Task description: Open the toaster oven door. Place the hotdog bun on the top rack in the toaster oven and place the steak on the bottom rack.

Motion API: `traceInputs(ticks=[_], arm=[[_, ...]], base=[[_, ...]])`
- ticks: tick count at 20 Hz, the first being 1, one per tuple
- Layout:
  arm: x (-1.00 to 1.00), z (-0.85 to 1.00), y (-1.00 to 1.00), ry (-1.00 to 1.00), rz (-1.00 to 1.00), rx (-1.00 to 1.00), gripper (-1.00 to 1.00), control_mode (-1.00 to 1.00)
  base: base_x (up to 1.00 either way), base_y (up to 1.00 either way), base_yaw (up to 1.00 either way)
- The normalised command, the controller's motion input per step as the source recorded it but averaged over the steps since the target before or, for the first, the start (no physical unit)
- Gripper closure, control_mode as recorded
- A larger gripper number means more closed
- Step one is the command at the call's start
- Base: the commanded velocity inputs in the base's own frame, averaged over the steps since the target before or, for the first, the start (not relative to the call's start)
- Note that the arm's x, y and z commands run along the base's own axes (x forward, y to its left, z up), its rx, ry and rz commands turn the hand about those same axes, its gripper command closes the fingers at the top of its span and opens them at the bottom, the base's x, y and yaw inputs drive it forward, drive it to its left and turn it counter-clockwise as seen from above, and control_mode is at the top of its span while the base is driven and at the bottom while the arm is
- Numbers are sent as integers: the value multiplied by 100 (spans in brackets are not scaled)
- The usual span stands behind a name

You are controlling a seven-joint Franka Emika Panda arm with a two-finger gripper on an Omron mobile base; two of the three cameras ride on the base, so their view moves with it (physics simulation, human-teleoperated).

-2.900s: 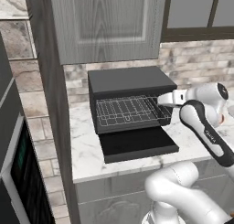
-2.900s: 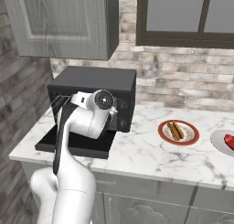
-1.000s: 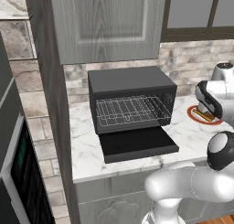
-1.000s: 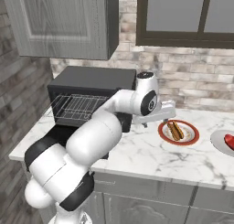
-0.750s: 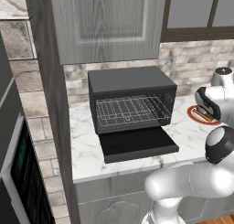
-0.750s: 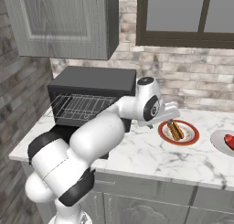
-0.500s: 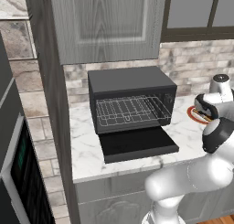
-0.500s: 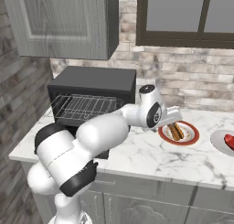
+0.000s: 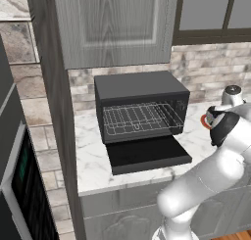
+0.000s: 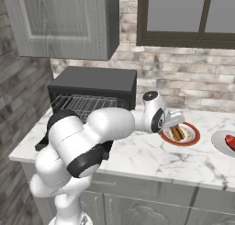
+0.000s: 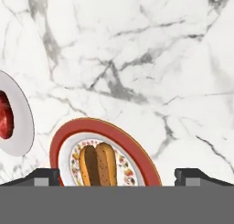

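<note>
Orange-tan and small, the hotdog bun (image 11: 98, 165) lies on a red-rimmed plate (image 11: 60, 136) on the marble tabletop (image 11: 137, 58), to the right of the toaster oven (image 9: 139, 109), whose door (image 9: 147, 155) is already folded down flat. The step in hand, I judge, is to reach the bun; to do it well the hand should go lower and a little more over the plate, so that the bun comes between the fingers (image 11: 45, 176) across its narrow side — not along its length. The fingers are spread wide, one tip at each side of the hand view, and they hold and touch nothing. The steak (image 10: 231, 142) waits on a white plate (image 10: 220, 143) further right.
</note>
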Motion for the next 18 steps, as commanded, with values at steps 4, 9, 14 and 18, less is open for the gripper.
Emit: traceInputs(ticks=[4,9,14,18], arm=[[22,-2,-43,8,13,0,-100,-100],[15,-1,-48,11,14,0,-100,-100],[17,0,-54,5,14,0,-100,-100],[26,0,-47,5,13,0,-100,-100]], base=[[0,0,0],[0,0,0],[0,0,0],[0,0,0]])
